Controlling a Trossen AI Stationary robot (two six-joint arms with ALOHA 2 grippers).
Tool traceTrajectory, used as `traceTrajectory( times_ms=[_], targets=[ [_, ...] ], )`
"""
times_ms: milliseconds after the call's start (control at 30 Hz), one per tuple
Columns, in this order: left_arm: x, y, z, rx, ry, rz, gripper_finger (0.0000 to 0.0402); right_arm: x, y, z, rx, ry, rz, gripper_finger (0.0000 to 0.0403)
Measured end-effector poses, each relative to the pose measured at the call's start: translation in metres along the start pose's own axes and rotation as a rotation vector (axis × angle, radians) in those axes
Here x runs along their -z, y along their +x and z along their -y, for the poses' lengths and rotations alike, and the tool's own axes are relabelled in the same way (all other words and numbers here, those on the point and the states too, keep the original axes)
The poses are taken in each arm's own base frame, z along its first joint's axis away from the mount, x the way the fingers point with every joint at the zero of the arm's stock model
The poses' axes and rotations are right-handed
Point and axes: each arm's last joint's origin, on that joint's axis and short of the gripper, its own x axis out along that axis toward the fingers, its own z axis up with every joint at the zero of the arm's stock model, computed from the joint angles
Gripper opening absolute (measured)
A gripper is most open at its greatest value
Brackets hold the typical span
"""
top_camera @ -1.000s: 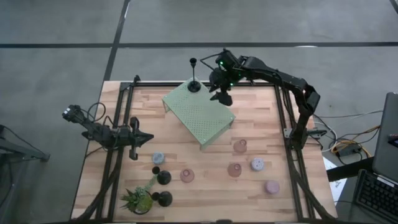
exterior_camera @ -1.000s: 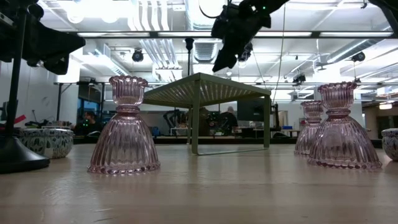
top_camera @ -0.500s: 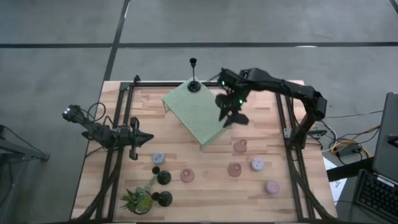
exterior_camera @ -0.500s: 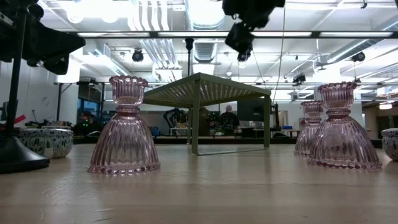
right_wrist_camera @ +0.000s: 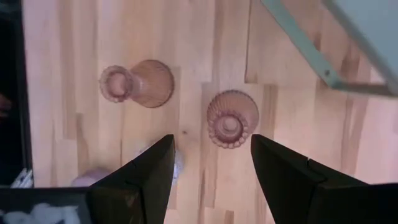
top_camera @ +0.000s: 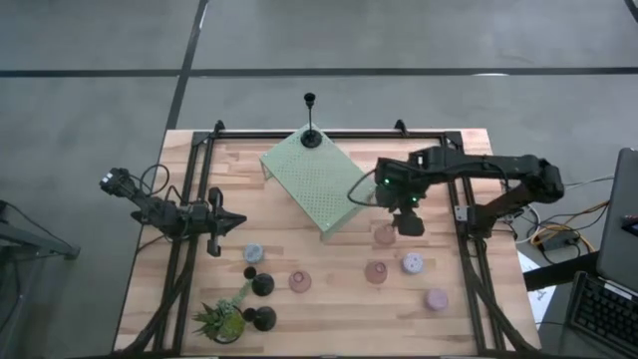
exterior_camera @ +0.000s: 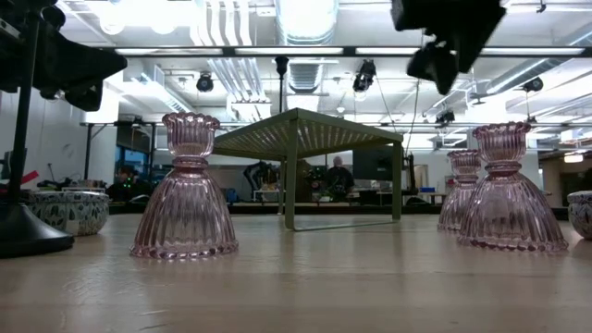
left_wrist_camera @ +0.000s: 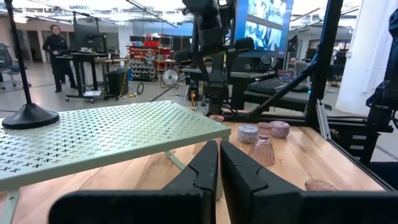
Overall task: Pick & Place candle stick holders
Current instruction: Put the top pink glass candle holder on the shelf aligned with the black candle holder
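My right gripper hangs open and empty above the table, just right of a pink ribbed holder that stands on its base. In the right wrist view the holder shows below and ahead of the open gripper, with a second pink holder beside it. One black holder stands on the green perforated stand. Two more black holders stand near the front left. My left gripper waits shut and empty at the table's left side.
More pink holders and pale blue-grey cups stand on the near half of the table. A spiky green plant stands at the near left corner. Black frame rails run along the table's sides.
My right gripper has swung from the stand's far corner, near the black holder, toward the table's near and right side. It now hangs beside the pink holder just off the stand's near right corner. Nothing on the table has moved.
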Motion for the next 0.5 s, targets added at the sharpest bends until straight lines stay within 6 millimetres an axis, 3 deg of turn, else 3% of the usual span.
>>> traceTrajectory(
  times_ms=[400,500],
  targets=[
    [0.0,0.0,0.0,0.0,0.0,0.0,0.0021,0.029,0.033,-0.003,0.008,0.013,0.049,0.0205],
    [0.0,0.0,0.0,0.0,0.0,0.0,0.0021,0.031,0.042,-0.006,0.089,-0.013,0.033,0.0205]
  ],
)
